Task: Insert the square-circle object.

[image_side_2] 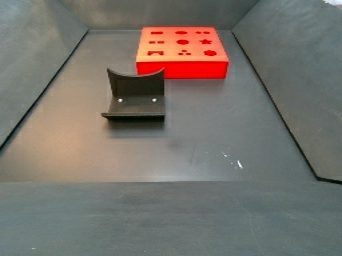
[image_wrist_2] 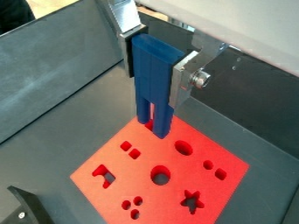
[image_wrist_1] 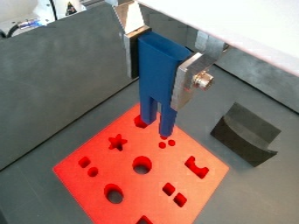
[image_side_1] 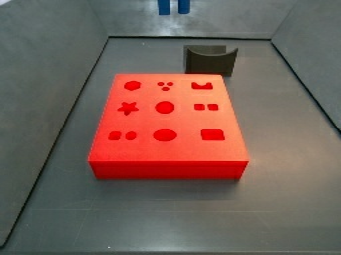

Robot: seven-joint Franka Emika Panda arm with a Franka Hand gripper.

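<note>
My gripper [image_wrist_1: 158,70] is shut on the square-circle object [image_wrist_1: 156,83], a bright blue block held upright between the silver fingers [image_wrist_1: 188,77], with its two thin legs pointing down. It shows the same way in both wrist views [image_wrist_2: 152,87]. The legs hang well above the red board [image_wrist_1: 87,153], over its edge region. In a side view only the blue legs [image_side_1: 173,6] show at the upper edge, far above the board [image_side_1: 167,164]. The board carries several shaped holes, among them a small square-and-circle pair [image_side_1: 122,135]. The gripper is out of view in both side views.
The dark grey curved fixture [image_side_2: 134,98] stands on the floor apart from the red board [image_side_2: 183,68]; it also shows in a side view [image_side_1: 210,58] and a wrist view [image_wrist_1: 247,131]. Grey sloped walls [image_side_1: 54,110] enclose the floor.
</note>
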